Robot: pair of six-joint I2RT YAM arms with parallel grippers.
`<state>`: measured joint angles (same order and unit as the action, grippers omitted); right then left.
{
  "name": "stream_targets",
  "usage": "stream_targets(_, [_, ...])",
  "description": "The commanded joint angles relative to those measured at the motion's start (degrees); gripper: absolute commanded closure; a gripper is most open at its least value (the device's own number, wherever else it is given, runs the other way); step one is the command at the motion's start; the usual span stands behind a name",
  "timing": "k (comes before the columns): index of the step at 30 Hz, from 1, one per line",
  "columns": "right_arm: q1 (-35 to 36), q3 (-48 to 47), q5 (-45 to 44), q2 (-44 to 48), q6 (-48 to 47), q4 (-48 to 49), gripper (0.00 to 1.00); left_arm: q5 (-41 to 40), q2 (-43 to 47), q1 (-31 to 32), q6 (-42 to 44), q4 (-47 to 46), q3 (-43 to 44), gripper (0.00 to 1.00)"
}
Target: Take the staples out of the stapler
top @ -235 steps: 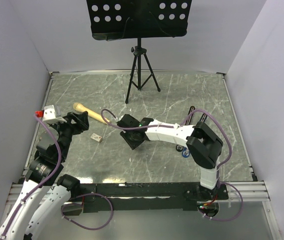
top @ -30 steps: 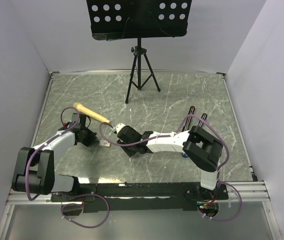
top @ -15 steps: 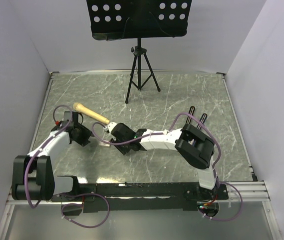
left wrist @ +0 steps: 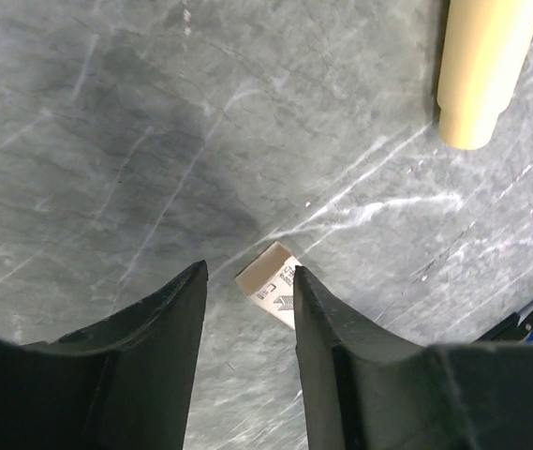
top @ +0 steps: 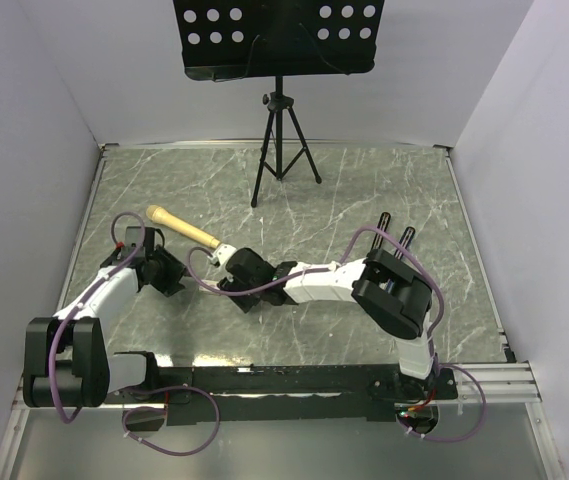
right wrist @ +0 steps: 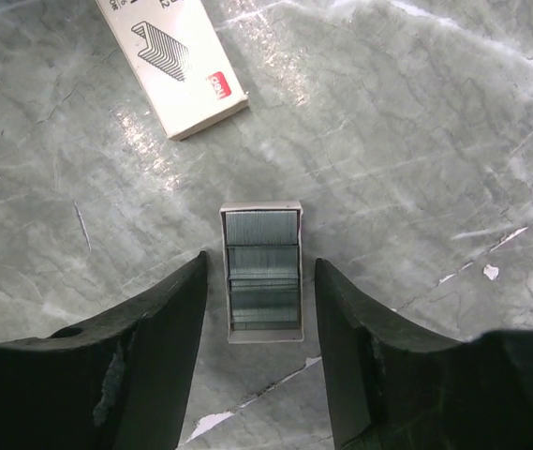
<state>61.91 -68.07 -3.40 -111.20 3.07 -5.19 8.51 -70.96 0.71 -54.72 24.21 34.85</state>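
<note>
The pack of staples (right wrist: 262,270) is a small grey metallic rectangle that lies in a shallow white tray on the table; it looks like strips of staples. My right gripper (right wrist: 260,261) is open and hangs just above it, with one finger on each side and neither touching it. A white staple box (right wrist: 172,58) lies a little beyond. My left gripper (left wrist: 247,270) is open and low over the table. The same white box (left wrist: 272,283) shows at its tips, partly hidden behind the right finger. In the top view the left gripper (top: 167,277) and the right gripper (top: 227,271) are close together.
A beige wooden handle (top: 182,228) lies just behind the two grippers; its end shows in the left wrist view (left wrist: 483,70). A black tripod (top: 282,150) with a music stand is at the back middle. White walls close off three sides.
My right gripper has slid left along the table toward the left gripper. My left gripper has drawn back a little to the left. Both stay open.
</note>
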Motion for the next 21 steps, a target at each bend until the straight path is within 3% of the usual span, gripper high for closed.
stream_targets(1, [0.5,2.8,-0.7,1.9,-0.6,-1.0,0.46,3.7,-0.5,-0.2,2.1,-2.3,-1.3,0.55])
stream_targets(6, [0.6,4.4,-1.3,2.7,-0.4,-0.8,0.48,6.6,-1.5,0.0,3.4,-4.0,-1.8,0.55])
stream_targets(16, [0.6,3.3,0.2,1.7,-1.3,0.6,0.63,8.4,-2.7,1.0,5.7,-5.7,-1.9,0.56])
stream_targets(21, [0.6,2.0,1.1,0.9,-2.3,1.1,0.63,8.3,-3.8,1.8,6.5,-6.2,-1.6,0.59])
